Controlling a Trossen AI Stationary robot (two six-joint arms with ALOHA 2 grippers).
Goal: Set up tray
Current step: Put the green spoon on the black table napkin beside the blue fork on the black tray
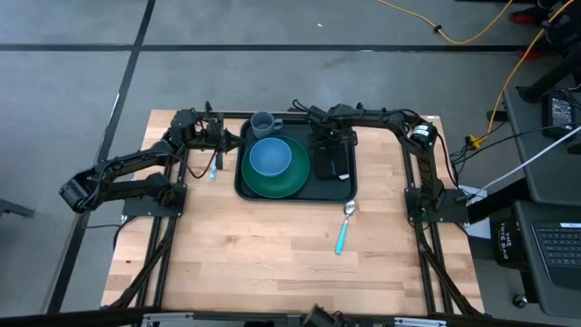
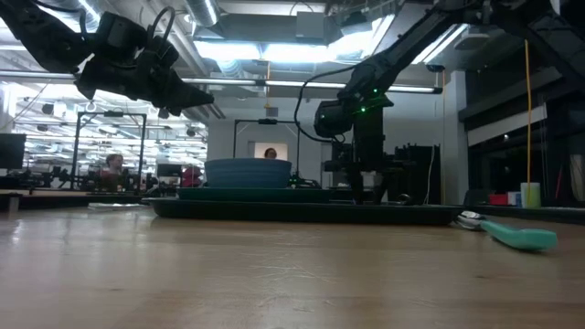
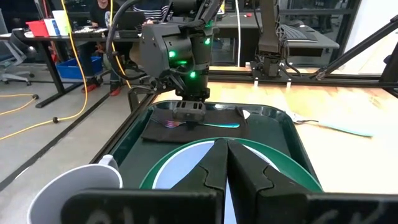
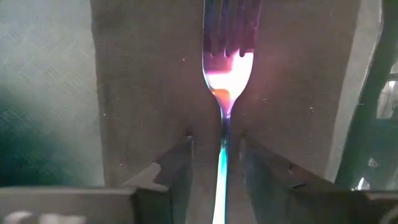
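Spoon (image 1: 345, 227) beside tray (image 1: 241, 182); fork (image 4: 227, 74) on napkin (image 4: 149, 74).

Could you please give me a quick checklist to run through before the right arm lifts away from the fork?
1. Right gripper open: ok, its fingers stand apart on either side of the fork handle.
2. Fork on the napkin: ok, it lies flat along the dark cloth.
3. Napkin inside the tray: ok, on its right part, beside the plate.
4. Bowl on the plate, cup in the tray's far left corner: ok.
5. Left gripper clear: ok, shut, hovering over the tray's left edge.
6. Spoon in the tray: not ok, it lies on the table outside it.
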